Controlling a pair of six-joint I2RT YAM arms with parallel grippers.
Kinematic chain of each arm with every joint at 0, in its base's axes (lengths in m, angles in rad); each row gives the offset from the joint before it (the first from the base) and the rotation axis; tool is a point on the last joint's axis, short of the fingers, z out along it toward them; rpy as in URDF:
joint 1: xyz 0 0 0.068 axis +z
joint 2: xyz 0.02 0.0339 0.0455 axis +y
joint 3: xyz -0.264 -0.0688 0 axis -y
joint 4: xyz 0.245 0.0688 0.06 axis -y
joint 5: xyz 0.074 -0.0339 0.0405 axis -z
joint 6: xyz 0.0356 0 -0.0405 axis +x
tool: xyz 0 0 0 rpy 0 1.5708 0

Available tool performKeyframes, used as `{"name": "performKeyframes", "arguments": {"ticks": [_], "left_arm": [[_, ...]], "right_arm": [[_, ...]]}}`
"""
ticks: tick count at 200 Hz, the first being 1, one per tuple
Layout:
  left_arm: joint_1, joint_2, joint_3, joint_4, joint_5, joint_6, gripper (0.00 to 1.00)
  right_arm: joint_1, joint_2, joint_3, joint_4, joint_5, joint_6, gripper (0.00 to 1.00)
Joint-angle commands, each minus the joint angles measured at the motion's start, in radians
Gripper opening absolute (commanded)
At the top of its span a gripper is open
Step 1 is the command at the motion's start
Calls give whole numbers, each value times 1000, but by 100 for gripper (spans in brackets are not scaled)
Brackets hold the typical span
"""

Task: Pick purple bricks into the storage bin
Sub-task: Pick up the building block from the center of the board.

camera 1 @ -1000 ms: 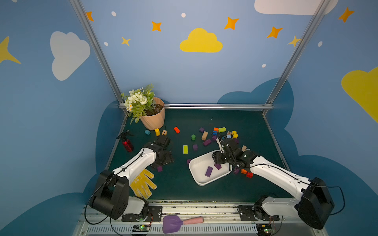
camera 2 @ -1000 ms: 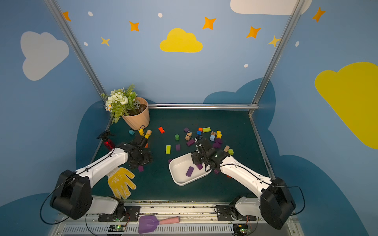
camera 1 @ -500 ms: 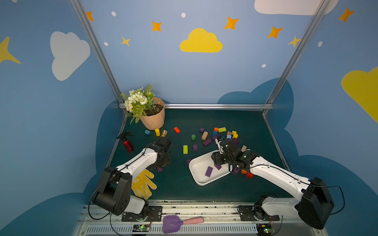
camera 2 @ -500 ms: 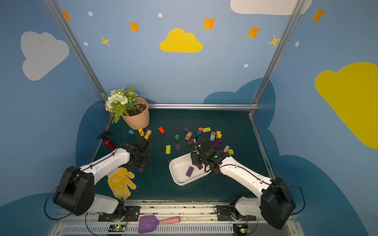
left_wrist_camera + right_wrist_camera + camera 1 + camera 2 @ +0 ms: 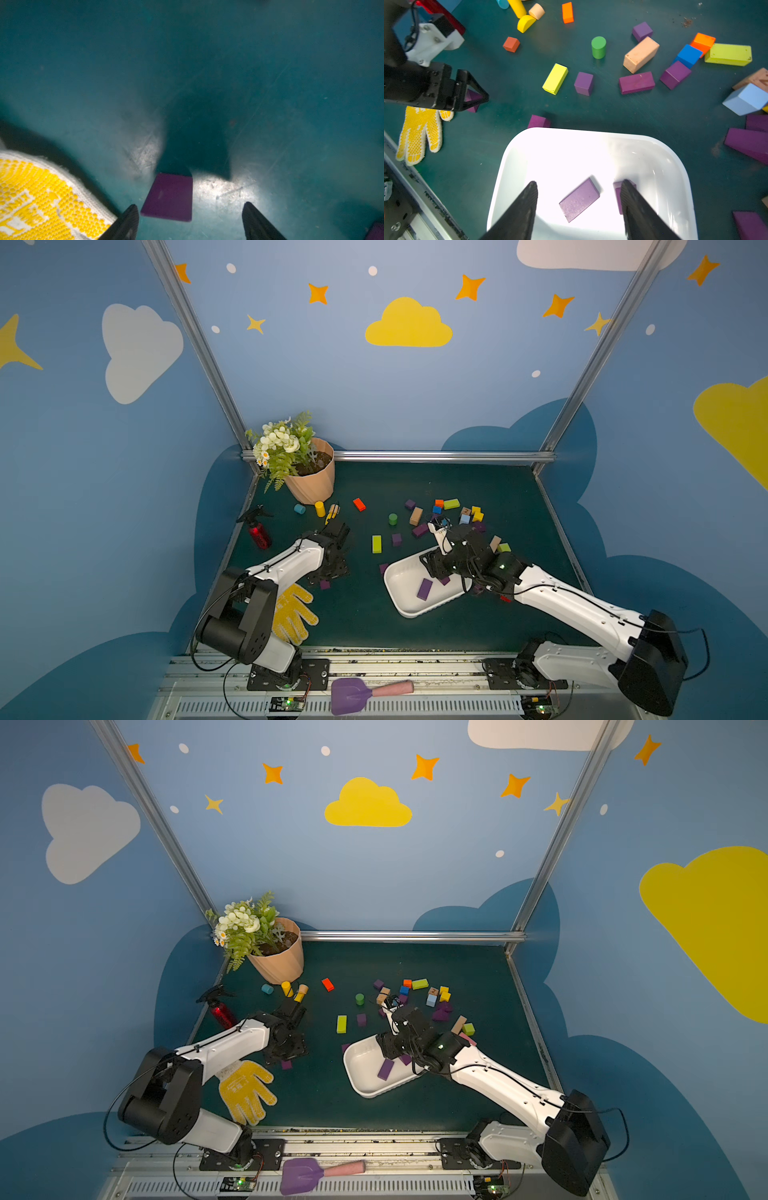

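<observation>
Dark green tabletop [image 5: 365, 626], blue walls with clouds and stars behind. The white storage bin [image 5: 365, 1092] sat near the front, at an angle to the table edge. The right gripper [image 5: 579, 182] hung low over the bin with its jaws well apart, gripping nothing. An oblong purple brick [image 5: 579, 200] lay flat on the bin floor between its fingers. A small purple brick [image 5: 617, 188] was also in the bin, half hidden behind one finger. The left gripper [image 5: 190, 204] was well to the bin's left, down at the table, its jaws spread around a lone purple brick [image 5: 168, 197] resting on the mat close to one finger; contact unclear. A yellow glove [image 5: 293, 614] lay just beside that gripper. A rim-side purple brick [image 5: 538, 122] sat just outside the bin's far rim. More loose purple bricks [image 5: 636, 82] lay beyond the bin among the coloured blocks [image 5: 555, 79].
</observation>
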Motion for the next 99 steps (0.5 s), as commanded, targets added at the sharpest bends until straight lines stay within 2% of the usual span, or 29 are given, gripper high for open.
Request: {"name": "performKeyframes", "arguments": {"ticks": [1,99], "left_arm": [[5,20,-2,5,-4,-10,73],[7,77,-14,30,-6,-35,52]], "right_arm": [[16,-20,-15,30,-5,-29,65],[36,5,5,26,10,-29,66]]}}
